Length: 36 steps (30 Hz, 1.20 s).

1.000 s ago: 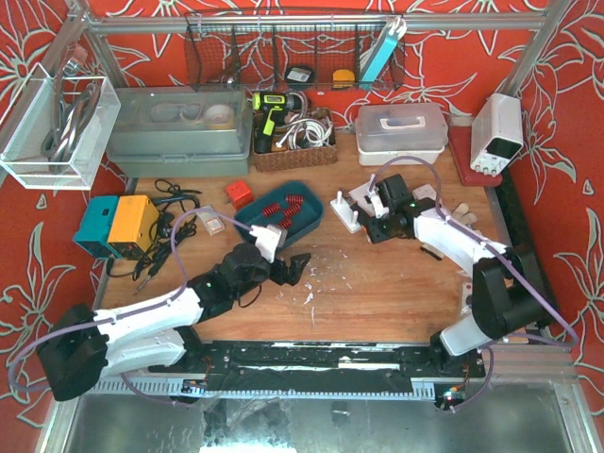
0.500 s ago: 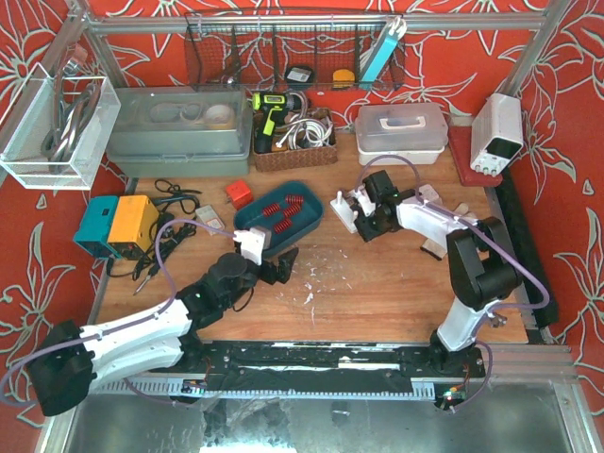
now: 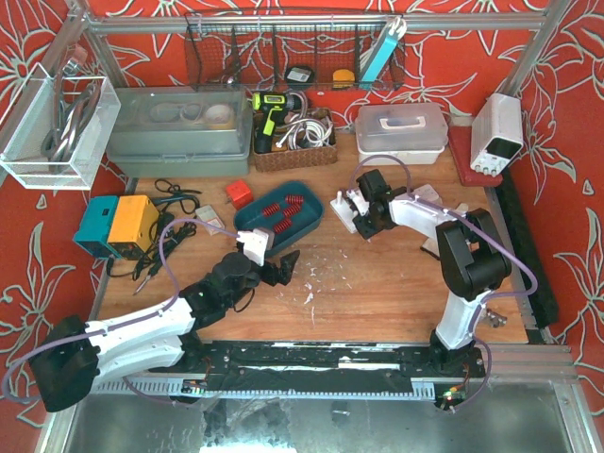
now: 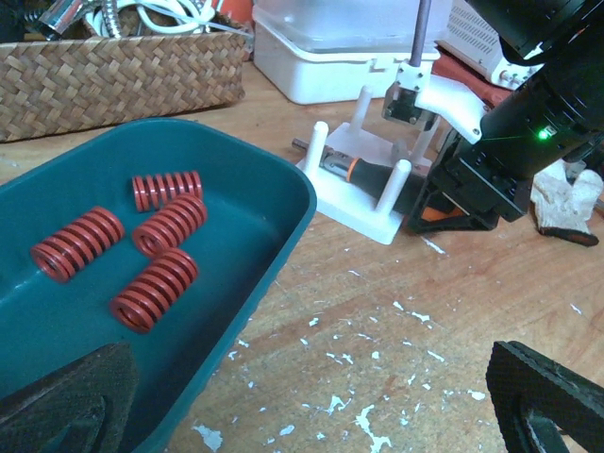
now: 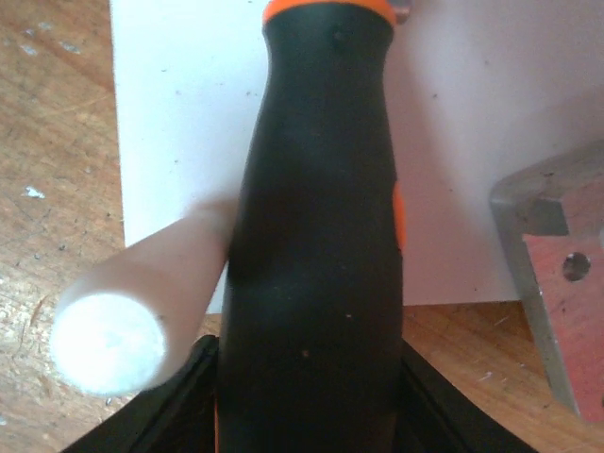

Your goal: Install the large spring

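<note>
Right tool (image 3: 362, 217): fingers flank black handle (image 5: 311, 236) with orange trim, pressed to both sides, gripping it. Handle lies flat on white fixture (image 4: 351, 204), between upright pegs (image 4: 317, 143). Fixture sits on counter (image 3: 377, 283), just right of teal tray (image 4: 288, 193).

Left tool (image 3: 280, 267): jaws fully apart, holding nothing, hovering over counter beside near rim of tray.

Four red springs (image 4: 154, 288) lie loose in tray, apart from fixture. One looks shorter, but which is large one is hard to tell here.

A black, orange-trimmed handle (image 5: 316, 236) lies on a white base (image 5: 179, 113) beside a white peg (image 5: 123, 326).
</note>
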### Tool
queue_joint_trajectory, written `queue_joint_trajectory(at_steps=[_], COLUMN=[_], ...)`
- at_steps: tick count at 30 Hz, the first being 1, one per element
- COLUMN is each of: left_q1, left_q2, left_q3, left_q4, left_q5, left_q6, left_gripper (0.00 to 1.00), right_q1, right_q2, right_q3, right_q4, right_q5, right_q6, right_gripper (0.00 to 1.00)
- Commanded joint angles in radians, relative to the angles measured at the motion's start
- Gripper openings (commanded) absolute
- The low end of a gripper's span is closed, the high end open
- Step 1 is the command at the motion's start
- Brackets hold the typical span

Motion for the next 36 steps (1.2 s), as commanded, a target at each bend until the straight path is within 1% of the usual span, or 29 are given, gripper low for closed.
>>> queue_joint_trajectory(at_steps=[1,5,7,8,12,17,23,28,31,36], left_q1=[-0.005,-0.005,-0.005,-0.004,-0.005,-0.004,-0.005,-0.004,-0.005,-0.005], left_q2=[0.004,0.002,-0.003,-0.004,-0.009,-0.02,-0.04,-0.065,-0.072,-0.081], left_q3=[0.016,0.01,0.005,0.001,-0.002,-0.006,-0.012,-0.026,-0.03,-0.029], left_q4=[0.01,0.016,0.021,0.027,0.026,0.028,0.02,0.024,0.027,0.021], left_q5=[-0.012,-0.018,-0.021,-0.021,-0.029,-0.033,-0.041,-0.044,-0.046,-0.044], left_q6=[0.003,0.005,0.007,0.007,0.009,0.005,0.004,0.0,-0.002,-0.006], left_gripper=[1.0,1.0,1.0,1.0,1.0,1.0,1.0,1.0,1.0,1.0], right_q1=[0.008,0.013,0.017,0.02,0.026,0.025,0.026,0.026,0.026,0.026], right_q2=[-0.011,-0.04,-0.053,-0.06,-0.1,-0.191,-0.354,-0.508,-0.597,-0.73], right_q3=[0.019,0.015,0.015,0.014,0.008,-0.009,-0.075,-0.176,-0.223,-0.303], right_q4=[-0.01,-0.006,-0.009,-0.01,-0.015,-0.018,0.008,0.044,0.042,0.032], right_q5=[0.026,0.017,0.019,0.025,0.075,0.104,0.101,0.113,0.168,0.329], right_q6=[-0.012,-0.006,-0.004,-0.002,0.017,0.041,0.103,0.169,0.206,0.293], right_gripper=[0.41,0.22,0.16,0.13,0.1,0.0,0.0,0.0,0.0,0.0])
